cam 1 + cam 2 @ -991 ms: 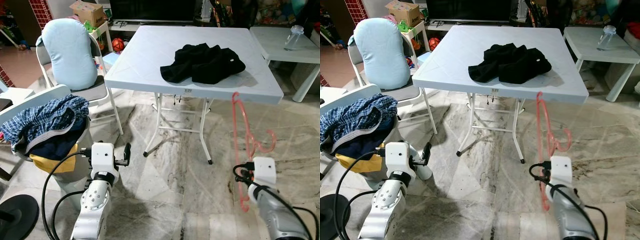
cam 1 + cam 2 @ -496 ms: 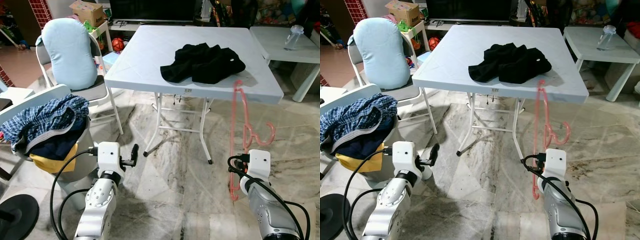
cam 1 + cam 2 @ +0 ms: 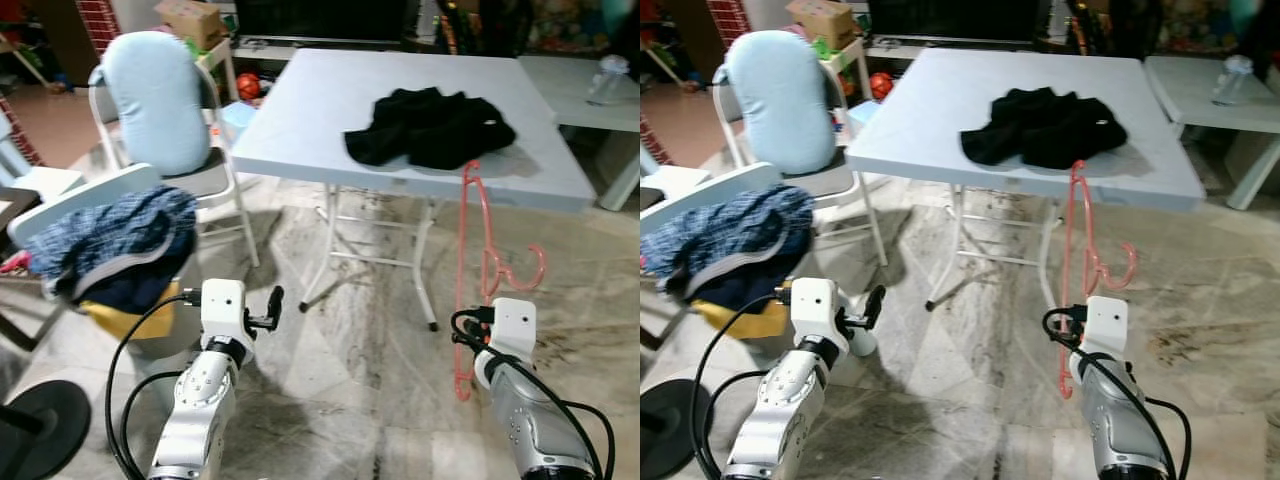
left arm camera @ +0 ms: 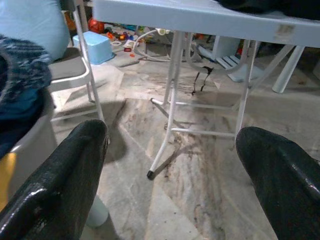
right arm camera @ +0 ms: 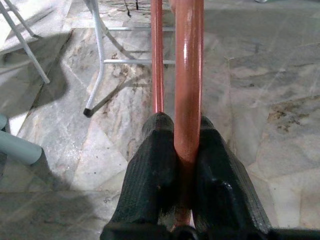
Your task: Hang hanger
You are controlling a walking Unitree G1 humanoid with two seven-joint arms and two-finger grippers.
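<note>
The right gripper (image 5: pixel 186 150) is clamped on the hanger (image 3: pixel 463 260). In the right wrist view its 2 black fingers (image 5: pixel 152 170) press from both sides on 1 thick pink bar, with no gap showing between pads and bar, and a thinner pink bar runs just beside it, further out. In the head views the hanger stands nearly upright above the right wrist, low on the right of the scene, near the robot. Its top reaches the near edge of the table (image 3: pixel 330 110), just right of the table's near right leg, and its hook (image 3: pixel 525 275) curls out to the right at about mid height. Whether the top touches the table edge cannot be told.

The left gripper (image 4: pixel 170 165) hangs low on the left, near the robot, holding nothing. Its 2 fingers (image 4: pixel 60 180) stand wide apart, and between them the marble floor (image 4: pixel 200 200) and the table's white folding legs show.

On the near right part of the table lies a crumpled black garment (image 3: pixel 430 128). To the left of the table stands a chair (image 3: pixel 215 175) with a pale blue cushion (image 3: pixel 155 100) on its back. Nearer, at the left, a basket (image 3: pixel 130 320) is heaped with a blue plaid cloth (image 3: pixel 110 240).
</note>
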